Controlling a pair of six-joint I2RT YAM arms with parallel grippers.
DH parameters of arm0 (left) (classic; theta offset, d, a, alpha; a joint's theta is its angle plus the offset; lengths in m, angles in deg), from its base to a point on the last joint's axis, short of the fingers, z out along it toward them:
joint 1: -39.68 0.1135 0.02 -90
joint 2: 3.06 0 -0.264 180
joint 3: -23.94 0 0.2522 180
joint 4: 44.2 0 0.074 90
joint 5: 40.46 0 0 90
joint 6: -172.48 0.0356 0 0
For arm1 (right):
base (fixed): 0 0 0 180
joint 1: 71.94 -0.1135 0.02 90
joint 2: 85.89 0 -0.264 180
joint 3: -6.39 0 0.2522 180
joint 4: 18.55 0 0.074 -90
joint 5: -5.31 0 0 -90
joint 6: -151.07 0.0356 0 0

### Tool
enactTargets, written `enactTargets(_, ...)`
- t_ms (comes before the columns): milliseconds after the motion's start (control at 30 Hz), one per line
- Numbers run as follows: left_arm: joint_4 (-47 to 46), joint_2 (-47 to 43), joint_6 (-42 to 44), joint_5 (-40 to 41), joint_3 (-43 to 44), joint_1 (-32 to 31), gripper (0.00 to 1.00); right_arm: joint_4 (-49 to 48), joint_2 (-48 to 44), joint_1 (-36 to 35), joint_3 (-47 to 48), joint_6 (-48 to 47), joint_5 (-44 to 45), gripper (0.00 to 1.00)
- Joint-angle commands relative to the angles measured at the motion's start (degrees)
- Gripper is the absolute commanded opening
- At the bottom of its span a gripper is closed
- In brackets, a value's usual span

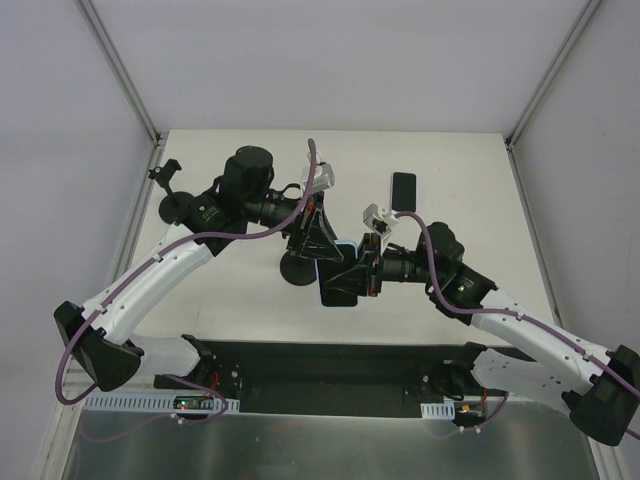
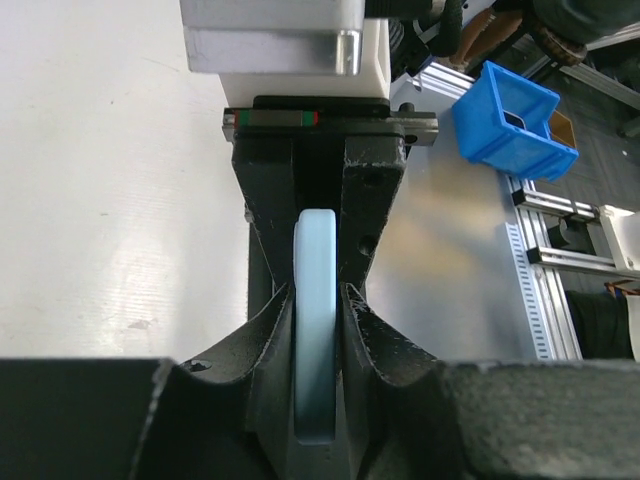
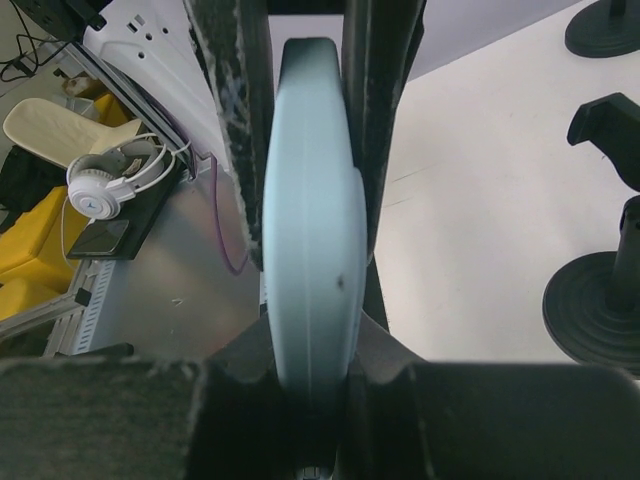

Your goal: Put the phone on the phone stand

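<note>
A phone stand (image 1: 297, 272) sits near mid-desk (image 1: 450, 160). Just right of it the left jaws clench the phone (image 1: 338, 288), held flat above the desk. The right jaws clamp it too. It looks rigid, slick-cased and breakable, so it is best pinched across its flat faces.

White table (image 1: 470, 170) between pale grey walls (image 1: 330, 60) — blue bin (image 2: 510, 125) beyond.

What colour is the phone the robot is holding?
The phone is pale blue. The right wrist view shows it best.
</note>
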Motion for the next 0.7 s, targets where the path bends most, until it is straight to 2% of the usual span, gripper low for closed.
enactTargets(0, -2.7, 0.2, -0.8, -4.3, -0.7, -0.6, 0.22, -8.2, -1.8, 0.1, 2.2, 0.8, 0.9, 0.01)
enactTargets(167, -3.6, -0.7, -0.8, -6.5, -1.6, -0.6, 0.2, -9.7, -1.2, 0.1, 2.0, 0.7, 1.8, 0.01)
enactTargets(300, -4.5, -2.0, -0.5, -5.8, -2.3, -0.6, 0.07, -9.7, 1.2, 0.0, 3.2, 0.7, 0.0, 0.01)
enactTargets(333, -4.6, -2.3, -0.5, -5.8, -2.5, -0.6, 0.0, -9.7, 1.5, 0.0, 3.3, 0.6, -0.2, 0.01)
enactTargets(367, -4.6, -2.5, -0.3, -5.4, -2.5, -0.7, 0.0, -9.5, 1.9, 0.1, 3.3, 0.6, -0.1, 0.01)
enactTargets(400, -4.7, -2.7, -0.2, -4.5, -2.6, -0.6, 0.0, -9.3, 2.1, 0.0, 3.4, 0.5, 0.4, 0.07)
enactTargets(433, -4.6, -4.0, 0.5, -2.8, -3.2, -0.6, 0.0, -8.2, 2.0, 0.1, 4.0, -0.2, 1.9, 0.21)
enactTargets(467, -4.6, -5.0, 0.9, -0.8, -3.6, -0.4, 0.0, -4.4, 1.9, 0.0, 4.3, -1.0, 2.9, 0.41)
enactTargets(500, -4.6, -6.1, 1.8, 5.2, -4.1, -0.3, 0.0, -1.7, 1.9, 0.0, 4.8, -1.9, 4.3, 0.71)
enactTargets(567, -4.7, -9.7, 2.6, 11.4, -5.4, 0.4, 0.0, 5.9, 1.4, 0.0, 5.8, -5.2, 9.9, 0.88)
enactTargets(600, -4.7, -11.1, 3.6, 18.2, -5.9, 0.7, 0.0, 7.8, 0.7, 0.0, 5.8, -5.9, 14.2, 0.99)
enactTargets(667, -4.9, -14.3, 4.6, 24.3, -7.1, 1.2, 0.0, 11.4, -0.3, 0.1, 5.2, -6.6, 19.2, 0.97)
